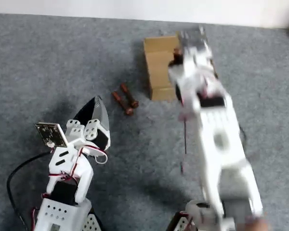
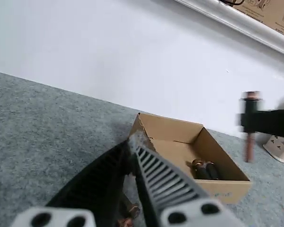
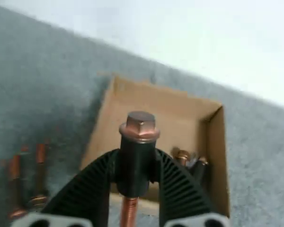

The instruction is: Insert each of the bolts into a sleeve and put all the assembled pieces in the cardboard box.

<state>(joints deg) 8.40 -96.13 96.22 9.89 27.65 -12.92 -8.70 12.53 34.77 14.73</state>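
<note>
Firmly, right tool (image 3: 137, 163) clamps sleeved bolt (image 3: 140, 125) above cardboard box (image 3: 217, 161).

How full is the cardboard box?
Mostly empty: the cardboard box holds sleeved bolts in one corner, the rest of its floor bare.

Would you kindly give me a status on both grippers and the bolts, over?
Right gripper shut on sleeved bolt, at cardboard box. Left gripper shut, empty, near two loose bolts. No obstruction seen.

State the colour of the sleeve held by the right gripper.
The sleeve is black, clearest in the right wrist view.
</note>
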